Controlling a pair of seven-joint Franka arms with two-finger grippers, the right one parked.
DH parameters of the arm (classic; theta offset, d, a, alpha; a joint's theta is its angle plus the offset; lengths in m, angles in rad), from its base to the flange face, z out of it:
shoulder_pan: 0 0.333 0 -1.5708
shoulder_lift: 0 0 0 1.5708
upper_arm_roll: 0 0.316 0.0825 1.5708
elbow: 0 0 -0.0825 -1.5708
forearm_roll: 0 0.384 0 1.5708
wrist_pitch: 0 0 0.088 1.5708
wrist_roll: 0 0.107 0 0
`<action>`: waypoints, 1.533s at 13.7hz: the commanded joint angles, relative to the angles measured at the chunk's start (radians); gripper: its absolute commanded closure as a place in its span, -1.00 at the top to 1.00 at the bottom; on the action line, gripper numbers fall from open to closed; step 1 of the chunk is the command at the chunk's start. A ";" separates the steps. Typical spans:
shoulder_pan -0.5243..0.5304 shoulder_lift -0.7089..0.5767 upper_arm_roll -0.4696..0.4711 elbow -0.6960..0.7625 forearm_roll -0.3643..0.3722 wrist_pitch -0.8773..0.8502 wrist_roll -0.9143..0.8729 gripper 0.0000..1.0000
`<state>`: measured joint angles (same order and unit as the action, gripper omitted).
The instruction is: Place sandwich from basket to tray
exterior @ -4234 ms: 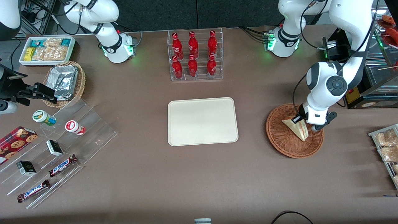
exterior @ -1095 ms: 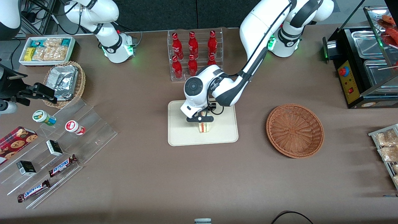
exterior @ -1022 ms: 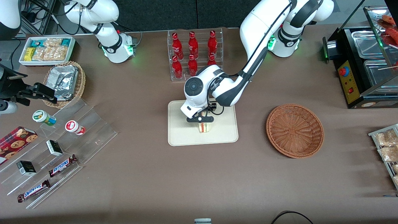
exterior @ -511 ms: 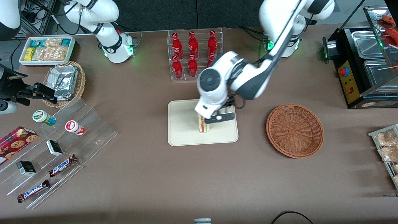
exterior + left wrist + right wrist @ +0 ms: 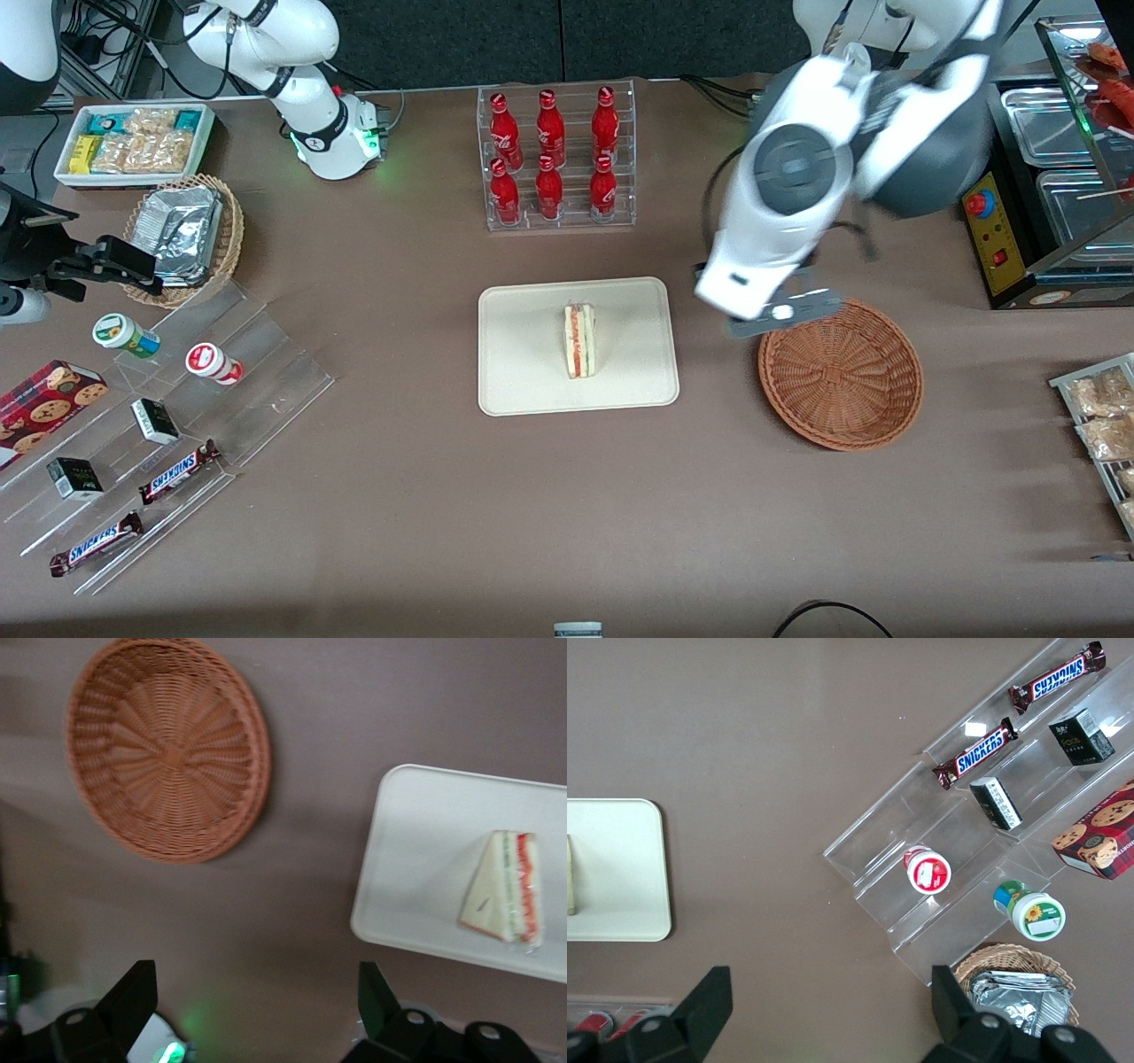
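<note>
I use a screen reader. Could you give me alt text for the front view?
A wedge sandwich stands on the cream tray at the table's middle. The open claw hangs empty above the rim of the empty wicker basket.

cream tray [image 5: 523, 354], reddish-brown woven basket [image 5: 840, 372], white-grey hand [image 5: 252, 1010].

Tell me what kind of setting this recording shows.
Probably a mock snack counter or convenience-store stand in a robot lab: a rack of red soda bottles, Snickers bars on clear display steps, a sandwich on a serving tray. The gripper hangs open above the basket.
</note>
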<state>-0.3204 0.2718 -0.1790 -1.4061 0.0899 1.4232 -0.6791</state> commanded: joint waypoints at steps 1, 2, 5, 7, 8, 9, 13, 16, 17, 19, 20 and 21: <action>0.114 -0.071 -0.011 -0.033 -0.007 -0.049 0.158 1.00; 0.160 -0.088 -0.010 -0.034 -0.012 -0.067 0.232 1.00; 0.277 -0.131 -0.010 -0.039 -0.018 -0.104 0.444 1.00; 0.335 -0.161 -0.010 -0.042 -0.021 -0.116 0.559 1.00; 0.369 -0.175 -0.010 -0.044 -0.021 -0.125 0.600 1.00; 0.383 -0.189 -0.010 -0.050 -0.021 -0.125 0.624 1.00; 0.380 -0.204 0.009 -0.044 -0.021 -0.127 0.635 1.00; 0.275 -0.204 0.143 -0.044 -0.065 -0.138 0.635 1.00; 0.274 -0.206 0.151 -0.044 -0.082 -0.145 0.638 1.00; 0.274 -0.217 0.153 -0.044 -0.078 -0.168 0.664 1.00; 0.274 -0.214 0.153 -0.041 -0.076 -0.168 0.665 1.00; 0.283 -0.210 0.151 -0.033 -0.079 -0.167 0.676 1.00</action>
<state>-0.0328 0.0859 -0.0397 -1.4271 0.0235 1.2658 -0.0321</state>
